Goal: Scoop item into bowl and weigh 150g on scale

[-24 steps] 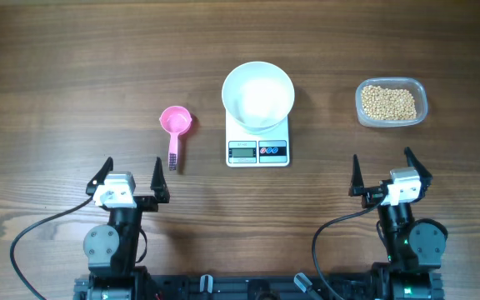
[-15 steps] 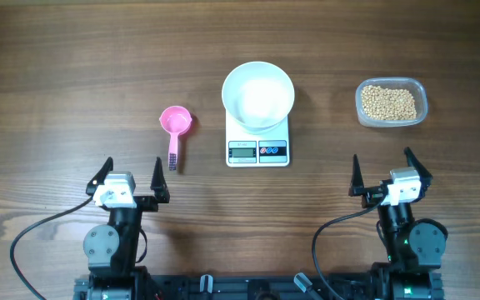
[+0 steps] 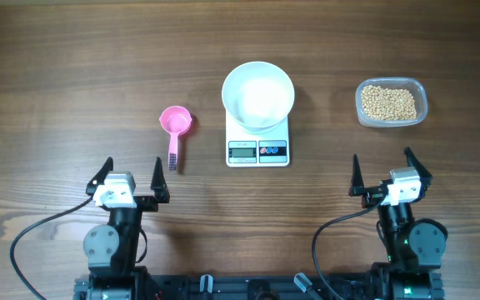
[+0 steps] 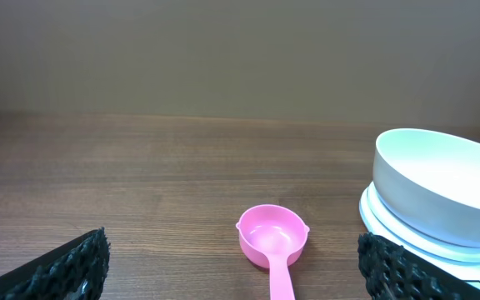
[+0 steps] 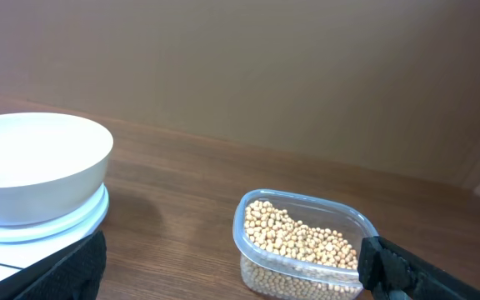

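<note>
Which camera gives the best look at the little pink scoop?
The overhead view: the whole pink scoop, cup and handle, lies left of the scale. The left wrist view cuts off its handle's end; the right wrist view misses it.

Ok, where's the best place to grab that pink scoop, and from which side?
Take the pink scoop by its handle, probably from above with the left gripper, fingers across the handle's narrow width. It lies flat on the table, handle pointing toward that arm, cup at the far end, open upward.
</note>
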Robot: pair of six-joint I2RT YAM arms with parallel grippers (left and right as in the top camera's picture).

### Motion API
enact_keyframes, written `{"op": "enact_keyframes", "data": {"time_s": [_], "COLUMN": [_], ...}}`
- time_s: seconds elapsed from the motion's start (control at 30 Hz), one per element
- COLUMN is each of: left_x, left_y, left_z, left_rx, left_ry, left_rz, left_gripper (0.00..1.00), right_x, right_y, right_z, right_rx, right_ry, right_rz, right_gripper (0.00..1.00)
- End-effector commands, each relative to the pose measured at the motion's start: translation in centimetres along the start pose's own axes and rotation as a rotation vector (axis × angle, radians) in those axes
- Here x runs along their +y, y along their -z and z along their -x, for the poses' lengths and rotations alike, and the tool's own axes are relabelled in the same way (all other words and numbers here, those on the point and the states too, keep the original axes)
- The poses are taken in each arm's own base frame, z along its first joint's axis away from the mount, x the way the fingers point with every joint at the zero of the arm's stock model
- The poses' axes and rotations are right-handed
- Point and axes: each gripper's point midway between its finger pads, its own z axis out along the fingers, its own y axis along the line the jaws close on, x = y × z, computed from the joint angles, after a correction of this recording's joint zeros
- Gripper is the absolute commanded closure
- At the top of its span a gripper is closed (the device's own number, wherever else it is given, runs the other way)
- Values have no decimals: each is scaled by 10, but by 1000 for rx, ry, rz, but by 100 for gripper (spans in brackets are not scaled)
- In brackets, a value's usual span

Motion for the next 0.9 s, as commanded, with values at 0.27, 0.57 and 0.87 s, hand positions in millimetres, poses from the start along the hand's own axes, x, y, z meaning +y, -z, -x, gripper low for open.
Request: {"op": "enact_keyframes", "data": {"time_s": [0.27, 0.57, 0.87], "left_x": [-3, -3, -6], "left_y": [0, 0, 0], "left_z": [-3, -3, -3], "left_rx": [9, 9, 6], "left_ry": [0, 0, 12], "left_rz": [-16, -16, -34], "left_gripper": [0, 0, 0], "right_x": [-2, -2, -2], "right_y": [0, 0, 0], "right_z": [3, 3, 3], "right_rx": [-12, -12, -12], "right_ry": [5, 4, 5], "right_rz": [-11, -11, -11], "right_gripper": [0, 0, 0]}}
